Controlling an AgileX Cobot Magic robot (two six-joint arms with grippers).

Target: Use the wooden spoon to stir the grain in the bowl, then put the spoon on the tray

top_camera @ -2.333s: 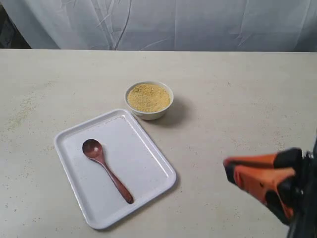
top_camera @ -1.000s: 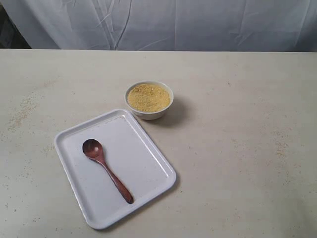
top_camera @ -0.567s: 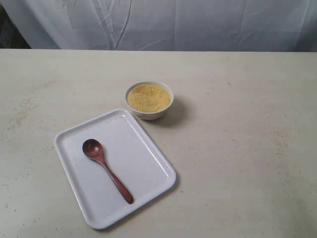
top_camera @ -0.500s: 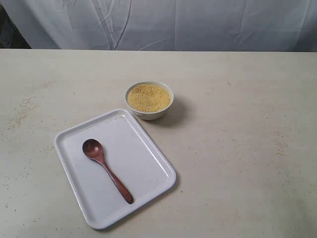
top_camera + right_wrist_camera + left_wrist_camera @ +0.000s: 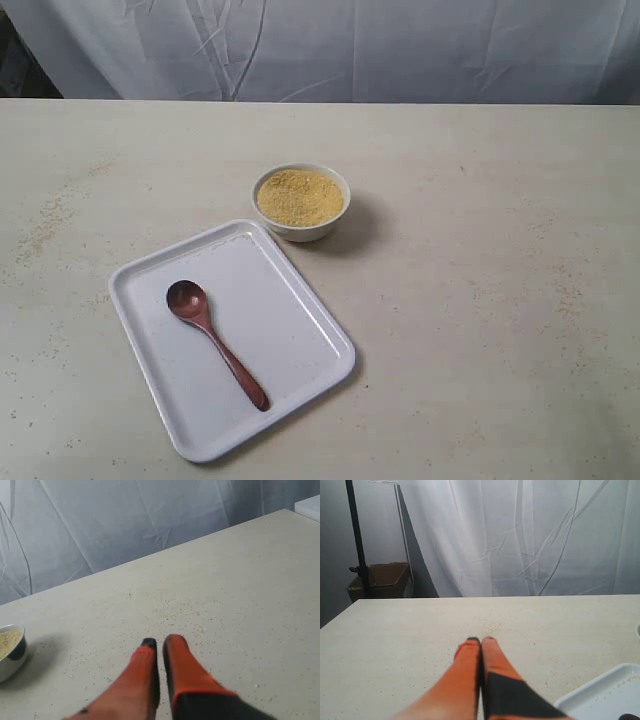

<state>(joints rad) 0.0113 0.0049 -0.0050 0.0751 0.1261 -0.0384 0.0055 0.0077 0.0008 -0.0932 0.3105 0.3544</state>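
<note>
Withdrawn from the exterior view since the earlier frame: right gripper (image 5: 160, 641), jaws nearly together, empty; left gripper (image 5: 481, 640) likewise pressed closed, empty, near a corner of the tray (image 5: 602, 690). Wooden spoon (image 5: 215, 343) lies diagonally on the tray; bowl (image 5: 301, 231) of grain (image 5: 299, 196) stands just beyond its far corner. Risk, judged: a careless return sweep could clip the bowl, scattering grain

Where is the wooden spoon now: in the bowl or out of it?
Out. The wooden spoon lies flat on the tray, apart from the bowl, which holds only grain.
</note>
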